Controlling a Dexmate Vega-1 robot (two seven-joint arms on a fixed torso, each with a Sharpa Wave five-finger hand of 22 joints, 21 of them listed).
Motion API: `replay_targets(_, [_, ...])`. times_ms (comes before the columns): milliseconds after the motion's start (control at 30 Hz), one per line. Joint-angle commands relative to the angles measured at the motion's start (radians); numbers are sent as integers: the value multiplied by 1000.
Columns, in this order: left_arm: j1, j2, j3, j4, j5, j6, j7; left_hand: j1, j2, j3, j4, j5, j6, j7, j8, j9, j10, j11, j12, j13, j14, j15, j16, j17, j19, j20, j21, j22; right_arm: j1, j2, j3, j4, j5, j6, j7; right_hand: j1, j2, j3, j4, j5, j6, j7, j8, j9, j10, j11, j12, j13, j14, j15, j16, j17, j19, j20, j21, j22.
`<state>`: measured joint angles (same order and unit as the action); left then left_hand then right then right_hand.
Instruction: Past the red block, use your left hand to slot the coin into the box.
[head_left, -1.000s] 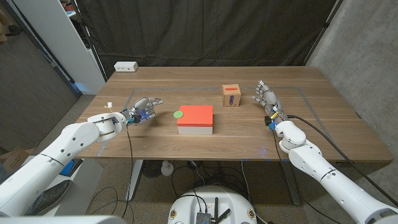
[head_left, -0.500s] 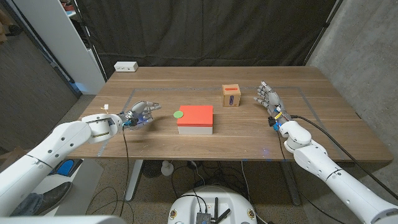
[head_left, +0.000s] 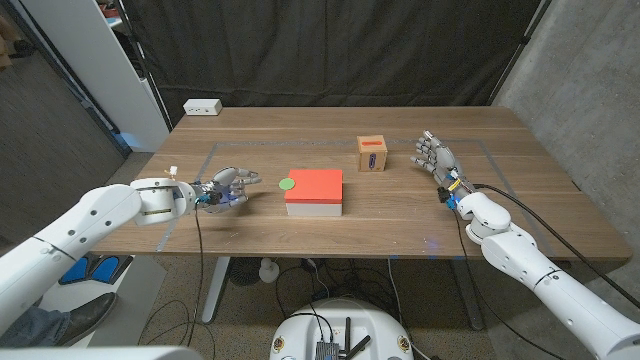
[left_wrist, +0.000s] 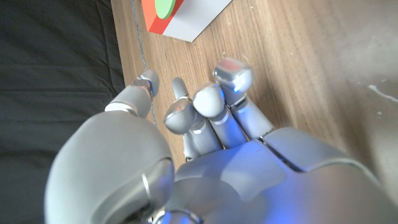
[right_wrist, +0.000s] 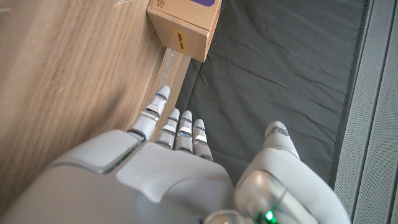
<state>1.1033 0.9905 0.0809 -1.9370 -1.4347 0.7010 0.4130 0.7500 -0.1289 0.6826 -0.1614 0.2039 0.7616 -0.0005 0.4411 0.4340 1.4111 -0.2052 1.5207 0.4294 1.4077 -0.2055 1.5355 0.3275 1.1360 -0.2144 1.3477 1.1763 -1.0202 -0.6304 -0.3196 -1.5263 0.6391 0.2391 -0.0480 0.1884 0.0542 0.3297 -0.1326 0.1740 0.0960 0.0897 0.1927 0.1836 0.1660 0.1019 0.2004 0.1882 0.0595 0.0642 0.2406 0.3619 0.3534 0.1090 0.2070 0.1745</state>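
A green coin (head_left: 287, 183) lies on the left end of the red-topped white block (head_left: 316, 190) at mid-table; the left wrist view shows the coin (left_wrist: 165, 7) on the block's (left_wrist: 186, 15) red corner. My left hand (head_left: 228, 187) hovers left of the block, a short gap from the coin, fingers loosely curled and apart, holding nothing. The small cardboard box (head_left: 372, 153), with a red slot mark on top, stands behind and right of the block; its side (right_wrist: 185, 22) faces my right hand. That right hand (head_left: 437, 160) stands open, fingers up, right of the box.
A white power strip (head_left: 202, 106) lies at the table's far left corner. A thin marked line (head_left: 480, 150) frames the working area. Black curtain hangs behind the table (head_left: 330, 230), and a white cabinet (head_left: 100, 60) stands at the left.
My left hand has drawn a little toward the near edge and lowered, still left of the block. The right hand has drifted slightly rightward from the box. Coin, block and box have stayed put.
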Motion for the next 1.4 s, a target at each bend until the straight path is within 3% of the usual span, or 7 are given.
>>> replay_targets(33, [-39, 54, 22, -45, -98, 78, 45, -7, 3, -3, -2, -4, -9, 1, 4, 0, -5, 0, -2, -1, -1, -3, 7, 6, -3, 1, -5, 3, -17, -7, 16, 13, 10, 44, 25, 1, 11, 4, -7, 4, 6, -7, 4, 2, 7, -2, 2, 5, 12, 1, 1, 0, 2, 4, -1, 4])
replay_targets(333, [-71, 57, 68, -22, -117, 76, 23, -9, 18, -1, -3, -5, -16, 42, 10, -10, -4, 1, -13, -9, -8, -4, -1, 9, -2, 0, -17, -6, -19, -14, 17, 19, 7, 38, 24, 1, 11, 4, -7, 4, 7, -8, 4, 2, 11, -2, 3, 5, 15, 2, 2, 0, 4, 5, -1, 4])
replay_targets(900, [-185, 22, 179, 28, -88, 102, -24, -23, 22, -1, -4, -9, -33, 42, 18, -25, -5, 1, -17, 0, -7, -4, -5, 17, -4, 1, -35, -10, -15, -14, 19, 38, 8, 36, 22, 1, 12, 3, -8, 4, 9, -7, 4, 2, 16, 1, 4, 5, 18, 3, 2, 0, 7, 11, -1, 5])
replay_targets(1400, [-231, -4, 224, 56, -66, 122, -43, -23, 32, 6, -5, -9, -42, 50, 25, -25, -18, 1, -33, -1, -13, -5, -8, 28, -5, 0, -37, -9, -16, -19, 28, 49, 14, 37, 22, 1, 12, 3, -8, 5, 10, -8, 4, 2, 20, 1, 4, 5, 23, 4, 3, 0, 12, 13, 0, 5])
